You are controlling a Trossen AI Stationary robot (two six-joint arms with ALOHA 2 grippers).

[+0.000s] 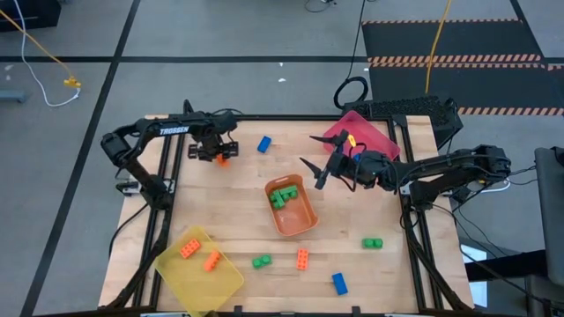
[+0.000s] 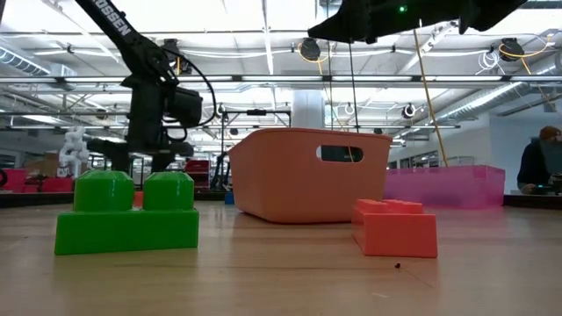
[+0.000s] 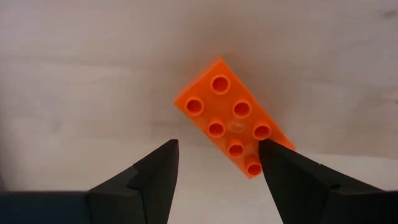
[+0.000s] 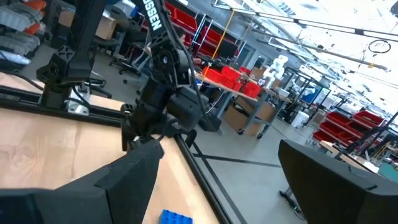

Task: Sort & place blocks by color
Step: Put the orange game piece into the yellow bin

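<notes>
An orange studded brick (image 3: pixel 233 124) lies flat on the wooden table at the far left, also seen in the high view (image 1: pixel 223 160). My left gripper (image 3: pixel 217 165) is open just above it, pointing down, with the brick's near end beside one finger; it shows in the high view (image 1: pixel 214 151) too. My right gripper (image 1: pixel 310 158) is open and empty in the air between the pink tray (image 1: pixel 363 134) and the orange tray (image 1: pixel 295 211). Green bricks (image 1: pixel 283 195) lie in the orange tray. Two orange bricks (image 1: pixel 201 255) lie in the yellow tray (image 1: pixel 220 277). My left gripper's fingers stand open over the orange brick, pointing down. One finger (image 3: pixel 292 180) covers the brick's near corner (image 3: pixel 254 167). Whether it touches the brick I cannot tell. The brick lies flat on the table, studs up.
Loose on the table are a blue brick (image 1: pixel 263 143) at the far middle, a green brick (image 1: pixel 262 261), an orange brick (image 1: pixel 302 258), a blue brick (image 1: pixel 339 282) and a green brick (image 1: pixel 372 242) near the front. A person (image 2: pixel 540 162) sits beyond the table.
</notes>
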